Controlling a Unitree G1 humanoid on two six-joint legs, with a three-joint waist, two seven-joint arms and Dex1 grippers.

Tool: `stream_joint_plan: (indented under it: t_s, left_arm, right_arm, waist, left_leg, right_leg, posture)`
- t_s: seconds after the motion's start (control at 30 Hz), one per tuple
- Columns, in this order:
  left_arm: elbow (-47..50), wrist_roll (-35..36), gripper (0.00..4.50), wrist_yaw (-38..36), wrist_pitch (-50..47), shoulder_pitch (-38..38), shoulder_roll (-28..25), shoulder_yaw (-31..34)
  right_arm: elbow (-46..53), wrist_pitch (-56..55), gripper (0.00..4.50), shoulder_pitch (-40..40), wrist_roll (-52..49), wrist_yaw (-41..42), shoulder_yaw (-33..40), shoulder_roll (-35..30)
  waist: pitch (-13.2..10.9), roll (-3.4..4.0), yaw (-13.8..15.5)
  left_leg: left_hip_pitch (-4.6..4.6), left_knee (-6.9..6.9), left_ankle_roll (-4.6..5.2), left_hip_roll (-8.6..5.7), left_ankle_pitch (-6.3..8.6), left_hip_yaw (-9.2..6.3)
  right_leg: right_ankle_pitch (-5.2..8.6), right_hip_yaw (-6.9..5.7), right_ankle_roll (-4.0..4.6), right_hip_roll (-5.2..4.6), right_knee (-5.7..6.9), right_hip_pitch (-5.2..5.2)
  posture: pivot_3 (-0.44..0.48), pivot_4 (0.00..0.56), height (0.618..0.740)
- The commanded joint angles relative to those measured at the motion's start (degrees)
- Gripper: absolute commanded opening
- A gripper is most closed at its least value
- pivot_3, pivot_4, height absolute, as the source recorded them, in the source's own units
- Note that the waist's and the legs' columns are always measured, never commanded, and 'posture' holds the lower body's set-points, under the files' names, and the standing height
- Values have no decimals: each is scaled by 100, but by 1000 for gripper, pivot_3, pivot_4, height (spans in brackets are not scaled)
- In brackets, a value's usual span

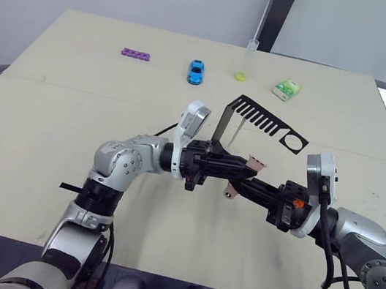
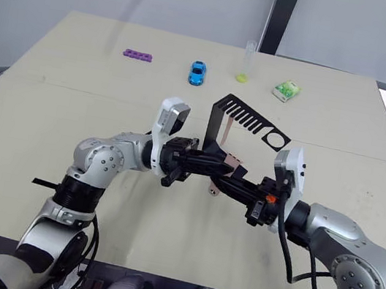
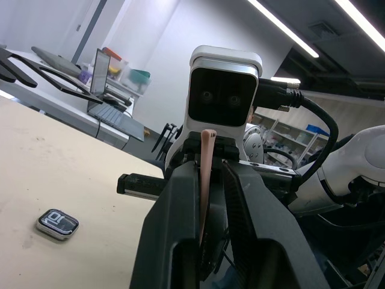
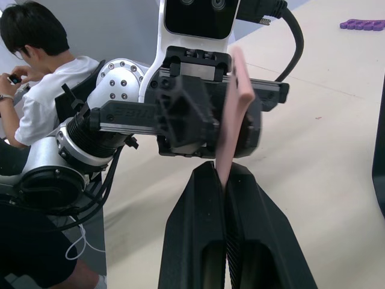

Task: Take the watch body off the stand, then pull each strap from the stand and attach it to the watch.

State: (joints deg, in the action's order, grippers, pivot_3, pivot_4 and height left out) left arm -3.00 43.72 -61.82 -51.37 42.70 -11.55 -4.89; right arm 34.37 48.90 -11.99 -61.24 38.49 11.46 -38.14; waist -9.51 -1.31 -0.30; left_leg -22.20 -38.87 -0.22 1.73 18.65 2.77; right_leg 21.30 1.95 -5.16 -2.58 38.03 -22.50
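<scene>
Left eye view: left gripper and right gripper meet tip to tip at mid-surface, just at 6 o'clock of the stand; a pink-tan strap sticks out between them, a second strap end hangs below. Surface also carries purple block strip, blue toy car, clear tube and green-white box along 12 o'clock; box print too small to read. Right eye view: same layout, one thin strap-like strip hanging from the stand's comb arm. Left wrist view: left gripper's fingers closed on a strap standing on edge between them; watch body lies flat on the surface, off the stand, at 9 o'clock of the gripper, light digits on screen not legible. Right wrist view: right gripper's fingers pressed together on a strap; a seated person at the back. Whether both hold one strap or one each, can't tell. Judged step: body removed, strap pulled, attachment not done. Next likely calls for picking the watch body up and lining the strap end with its slot.
</scene>
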Motion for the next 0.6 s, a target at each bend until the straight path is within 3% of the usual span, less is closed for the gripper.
stream_joint_plan:
  t_s: [0.03, 0.6]
  left_arm:
    - [232, 201, 17, -88, -54, -27, 1, 8]
    - [113, 240, 17, -94, 27, -22, 91, 3]
  right_arm:
    - [87, -59, 0, -41, -151, -94, 130, -57]
    - [247, -72, 0, 8, -329, -233, 146, -126]
  waist:
    - [0, 0, 3]
    - [0, 0, 2]
  left_leg:
    - [0, 0, 0, 0, 0, 0]
    - [0, 0, 0, 0, 0, -1]
  right_leg:
    - [0, 0, 0, 0, 0, 0]
    - [0, 0, 0, 0, -1, 0]
  posture:
    - [0, 150, 740]
    - [0, 150, 740]
